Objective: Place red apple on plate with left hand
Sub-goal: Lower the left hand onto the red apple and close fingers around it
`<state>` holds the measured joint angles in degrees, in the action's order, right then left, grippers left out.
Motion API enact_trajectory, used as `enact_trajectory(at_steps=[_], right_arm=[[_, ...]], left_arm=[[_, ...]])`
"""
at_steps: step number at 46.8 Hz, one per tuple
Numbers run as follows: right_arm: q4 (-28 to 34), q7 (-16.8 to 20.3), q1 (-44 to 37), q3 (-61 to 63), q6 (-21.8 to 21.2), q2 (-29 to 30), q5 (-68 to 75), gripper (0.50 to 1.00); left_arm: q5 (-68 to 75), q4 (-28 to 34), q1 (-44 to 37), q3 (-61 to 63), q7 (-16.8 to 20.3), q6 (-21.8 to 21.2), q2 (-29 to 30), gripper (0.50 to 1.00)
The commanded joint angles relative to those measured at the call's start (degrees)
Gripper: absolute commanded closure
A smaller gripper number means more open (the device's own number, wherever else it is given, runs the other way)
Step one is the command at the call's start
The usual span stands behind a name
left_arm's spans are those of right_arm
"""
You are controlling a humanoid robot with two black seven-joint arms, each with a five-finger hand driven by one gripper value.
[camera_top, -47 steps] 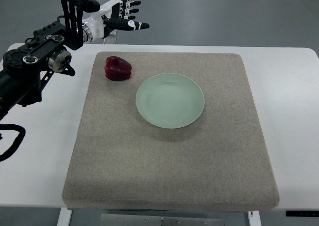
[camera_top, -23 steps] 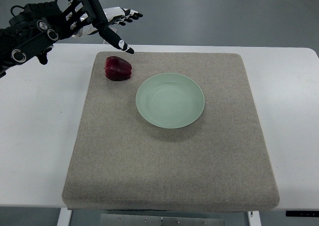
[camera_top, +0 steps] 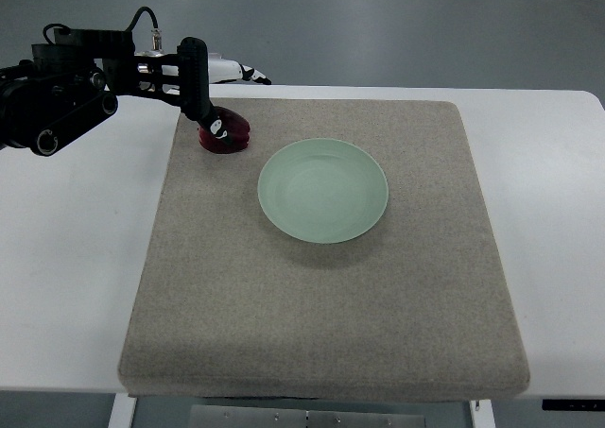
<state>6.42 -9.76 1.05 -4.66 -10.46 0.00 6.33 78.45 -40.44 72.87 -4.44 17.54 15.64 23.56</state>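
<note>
My left hand (camera_top: 210,95) covers the red apple (camera_top: 225,134) from above, but its fingers, in view behind the fruit, have not closed on it; the thumb tip shows, touching the fruit's top. The apple sits on the grey felt mat (camera_top: 321,305), up-left of the pale green plate (camera_top: 322,190) and clear of its rim. Risk: the apple is rounded, so a thumb pressing off-centre could roll it toward the mat's edge, away from the plate. Half a second ago the hand hovered above and behind the apple; now it has dropped onto it.
</note>
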Motion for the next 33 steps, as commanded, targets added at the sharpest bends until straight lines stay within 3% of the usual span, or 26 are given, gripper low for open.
enact_trajectory(at_steps=[1,15,33], right_arm=[[0.00,0.00,0.00,0.00,0.00,0.00,0.00,0.536],[0.00,0.00,0.00,0.00,0.00,0.00,0.00,0.536],[0.00,0.00,0.00,0.00,0.00,0.00,0.00,0.536]], left_arm=[[1.88,0.02,0.08,0.74,0.30,-0.35,0.00,0.521],[3.99,0.45,0.08,5.31,0.30,-4.83,0.00,0.525],[3.81,0.81,-0.36,5.84,0.30,-5.27,-0.09,0.516]])
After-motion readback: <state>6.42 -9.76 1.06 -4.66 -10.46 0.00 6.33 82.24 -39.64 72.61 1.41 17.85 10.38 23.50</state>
